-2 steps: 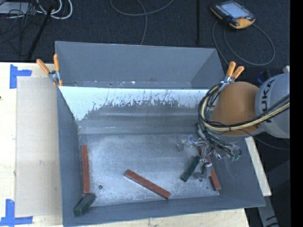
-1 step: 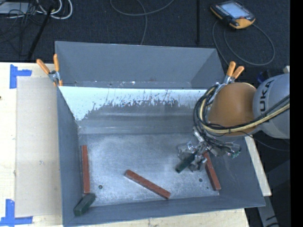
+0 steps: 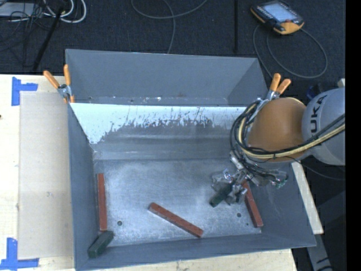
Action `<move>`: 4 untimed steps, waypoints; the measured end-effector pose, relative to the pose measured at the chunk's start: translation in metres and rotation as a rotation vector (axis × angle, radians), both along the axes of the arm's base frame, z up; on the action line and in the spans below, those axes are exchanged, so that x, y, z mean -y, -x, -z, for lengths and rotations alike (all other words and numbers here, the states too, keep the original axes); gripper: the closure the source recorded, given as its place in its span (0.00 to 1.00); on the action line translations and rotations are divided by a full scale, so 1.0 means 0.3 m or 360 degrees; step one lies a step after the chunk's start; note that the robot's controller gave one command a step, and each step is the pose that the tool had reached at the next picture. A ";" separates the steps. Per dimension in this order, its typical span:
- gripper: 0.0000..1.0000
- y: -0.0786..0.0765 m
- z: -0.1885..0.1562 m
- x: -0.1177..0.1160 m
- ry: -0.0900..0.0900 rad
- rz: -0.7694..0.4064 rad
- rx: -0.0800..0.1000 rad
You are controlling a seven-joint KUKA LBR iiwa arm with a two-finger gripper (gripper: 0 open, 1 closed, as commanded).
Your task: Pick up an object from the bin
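My gripper (image 3: 227, 192) hangs low over the right part of the bin floor. Right beside it, on its right, a red-brown stick (image 3: 253, 209) lies along the right wall, its upper end under the gripper. A second red-brown stick (image 3: 175, 219) lies slantwise on the floor to the gripper's lower left, apart from it.
A third red-brown stick (image 3: 101, 201) lies along the left wall. A dark green block (image 3: 100, 244) sits in the front left corner. The arm with its orange cover and cables reaches in over the right rim.
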State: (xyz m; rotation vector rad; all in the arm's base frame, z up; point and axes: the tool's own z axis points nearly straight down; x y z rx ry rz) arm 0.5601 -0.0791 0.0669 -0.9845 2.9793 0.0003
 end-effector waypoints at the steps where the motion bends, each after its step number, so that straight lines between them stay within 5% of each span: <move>1: 1.00 0.000 -0.011 -0.001 0.0000 -0.0020 -0.0002; 4: 1.00 0.001 -0.127 -0.003 0.0000 0.0003 -0.0004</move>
